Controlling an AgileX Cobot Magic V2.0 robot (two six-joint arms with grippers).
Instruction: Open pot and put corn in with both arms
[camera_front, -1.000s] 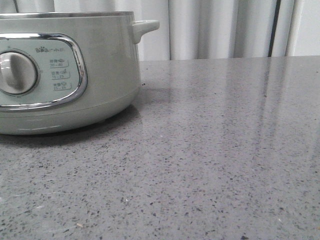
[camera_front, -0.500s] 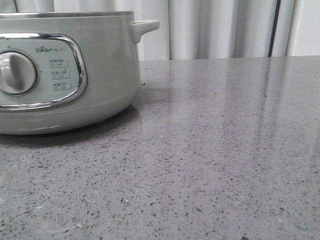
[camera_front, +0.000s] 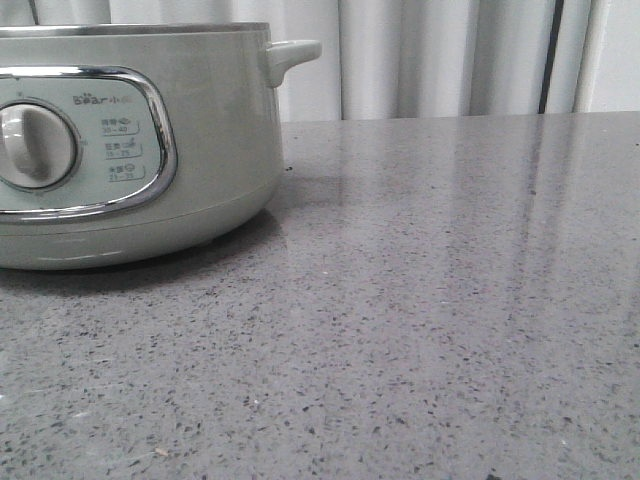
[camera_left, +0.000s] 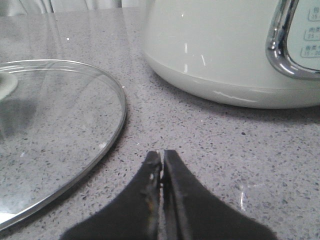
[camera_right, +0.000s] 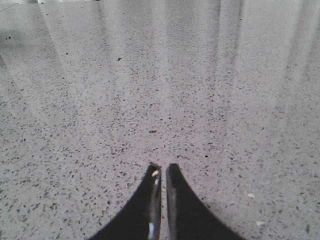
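1. The pot (camera_front: 210, 130) stands at the far left of the grey speckled table (camera_front: 430, 330) in the front view, cut off by the left edge, its steel rim (camera_front: 140, 29) bare of any cover.
2. Its small side handle (camera_front: 292, 55) juts to the right, just under the rim.
3. A chrome-framed control panel (camera_front: 125, 150) faces the camera; at its top a small logo reads roughly "Bear", followed by characters too small to read.
4. A round dial (camera_front: 35, 146) sits at the panel's left, and 3 small labelled boxes are stacked to its right, each with tiny characters and what look like number ranges, too blurred to read.
5. The corn shows in none of the 3 views, so I cannot tell where it lies.
6. A glass lid (camera_left: 55, 135) with a metal edge lies flat on the table beside the pot, apart from it, seen in the left wrist view.
7. The left gripper (camera_left: 161, 160) hangs low over the table between lid and pot, its black fingers pressed together on nothing.
8. The right gripper (camera_right: 161, 172) hangs over bare table, fingers nearly together with a thin slit between them, holding nothing.
9. Pale curtains (camera_front: 440, 55) hang beyond the table's far edge.
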